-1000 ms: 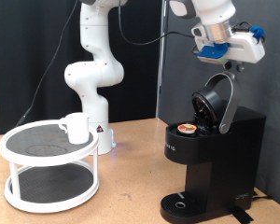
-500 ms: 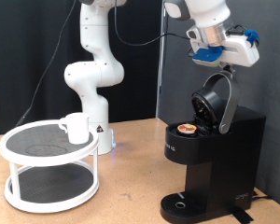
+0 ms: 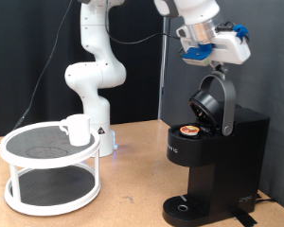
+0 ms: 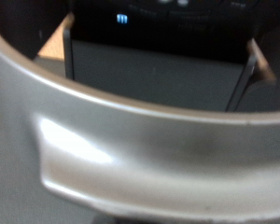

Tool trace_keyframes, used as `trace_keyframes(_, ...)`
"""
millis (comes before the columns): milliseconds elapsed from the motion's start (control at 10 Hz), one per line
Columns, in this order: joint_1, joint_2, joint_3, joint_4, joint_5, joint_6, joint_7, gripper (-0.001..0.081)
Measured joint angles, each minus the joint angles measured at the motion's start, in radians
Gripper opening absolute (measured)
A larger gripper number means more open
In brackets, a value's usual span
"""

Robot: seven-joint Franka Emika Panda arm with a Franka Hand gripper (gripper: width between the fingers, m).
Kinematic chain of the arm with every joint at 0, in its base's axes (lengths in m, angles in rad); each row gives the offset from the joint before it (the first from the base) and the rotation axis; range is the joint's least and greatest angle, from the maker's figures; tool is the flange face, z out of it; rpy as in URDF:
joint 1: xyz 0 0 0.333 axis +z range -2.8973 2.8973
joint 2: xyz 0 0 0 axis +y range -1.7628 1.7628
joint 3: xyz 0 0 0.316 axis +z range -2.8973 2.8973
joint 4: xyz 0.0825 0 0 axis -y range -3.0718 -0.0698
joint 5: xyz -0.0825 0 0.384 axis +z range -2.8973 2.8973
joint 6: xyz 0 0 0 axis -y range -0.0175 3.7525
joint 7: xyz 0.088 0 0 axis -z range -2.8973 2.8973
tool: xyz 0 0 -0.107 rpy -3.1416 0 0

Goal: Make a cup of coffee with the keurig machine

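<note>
White ceramic cup (image 3: pixel 78 130) is parked on a round two-tier stand (image 3: pixel 49 184), well apart from the boxy black keurig machine (image 3: pixel 218 165). Lid is up, brown-topped pod (image 3: pixel 188 130) seated. Gripper (image 3: pixel 216 68) is at the curved silver handle (image 4: pixel 149 140); jaws shut. Handle should be eased along its hinge arc, not forced.

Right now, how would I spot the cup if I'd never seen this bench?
Find the white two-tier round stand at the exterior view's left. The cup sits on its top shelf: a plain white mug with a side handle, the only thing standing there.
</note>
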Motion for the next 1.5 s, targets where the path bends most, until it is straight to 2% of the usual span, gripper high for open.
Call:
trace_keyframes(400, -0.046, -0.013, -0.039, -0.031, -0.081, -0.028, -0.023, 0.0)
trace_keyframes(800, -0.07, -0.012, -0.054, -0.06, -0.149, -0.032, -0.032, 0.0)
trace_keyframes(1200, -0.088, 0.012, -0.061, -0.108, -0.227, 0.027, 0.002, 0.0)
trace_keyframes(1500, -0.101, 0.049, -0.064, -0.124, -0.237, 0.073, 0.003, 0.0)
